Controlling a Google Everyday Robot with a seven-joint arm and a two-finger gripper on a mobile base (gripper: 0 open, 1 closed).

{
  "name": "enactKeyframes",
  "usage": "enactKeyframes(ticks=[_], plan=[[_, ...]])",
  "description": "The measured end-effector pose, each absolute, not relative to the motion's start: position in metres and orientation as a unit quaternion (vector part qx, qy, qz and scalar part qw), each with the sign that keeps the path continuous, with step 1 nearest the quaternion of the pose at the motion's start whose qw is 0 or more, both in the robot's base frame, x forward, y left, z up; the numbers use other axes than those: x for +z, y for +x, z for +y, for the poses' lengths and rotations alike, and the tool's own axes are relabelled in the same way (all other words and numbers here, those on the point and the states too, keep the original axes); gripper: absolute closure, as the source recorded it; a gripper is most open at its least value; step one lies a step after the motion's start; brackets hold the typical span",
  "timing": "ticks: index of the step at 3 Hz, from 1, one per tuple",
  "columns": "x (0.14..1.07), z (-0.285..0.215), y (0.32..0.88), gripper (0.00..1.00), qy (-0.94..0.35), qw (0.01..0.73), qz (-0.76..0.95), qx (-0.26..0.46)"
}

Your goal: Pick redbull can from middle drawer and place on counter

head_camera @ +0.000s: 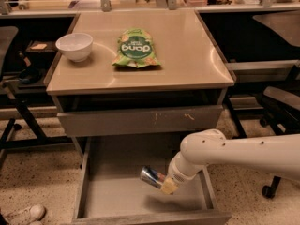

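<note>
The redbull can [150,175], silvery with a shiny end, lies tilted on its side in my gripper [165,184], which is shut on it. The can hangs a little above the floor of the open middle drawer [117,172] and casts a shadow there. My white arm reaches in from the right, over the drawer's right wall. The beige counter [183,55] lies above and behind the drawer.
A green snack bag [135,48] and a white bowl [74,46] sit on the counter's left half. A closed grey drawer front with light scratches [140,121] overhangs the open drawer. Chairs stand on both sides, and a shoe [23,214] lies on the floor at lower left.
</note>
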State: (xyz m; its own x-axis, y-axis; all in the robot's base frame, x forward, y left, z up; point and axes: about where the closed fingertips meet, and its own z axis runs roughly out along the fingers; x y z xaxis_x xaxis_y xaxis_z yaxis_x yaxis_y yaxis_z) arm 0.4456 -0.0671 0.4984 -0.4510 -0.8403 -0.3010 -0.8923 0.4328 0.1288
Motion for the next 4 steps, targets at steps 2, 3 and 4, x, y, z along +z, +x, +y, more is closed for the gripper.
enactKeyframes(ticks=[2,3,4], plan=[[0.553,-0.111,0.453,1.00,-0.482,0.102,0.864,0.107],[0.565,-0.110,0.456,1.00,-0.483,0.104,0.864,0.101],[0.608,-0.126,0.465,1.00,-0.455,0.107,0.881,0.074]])
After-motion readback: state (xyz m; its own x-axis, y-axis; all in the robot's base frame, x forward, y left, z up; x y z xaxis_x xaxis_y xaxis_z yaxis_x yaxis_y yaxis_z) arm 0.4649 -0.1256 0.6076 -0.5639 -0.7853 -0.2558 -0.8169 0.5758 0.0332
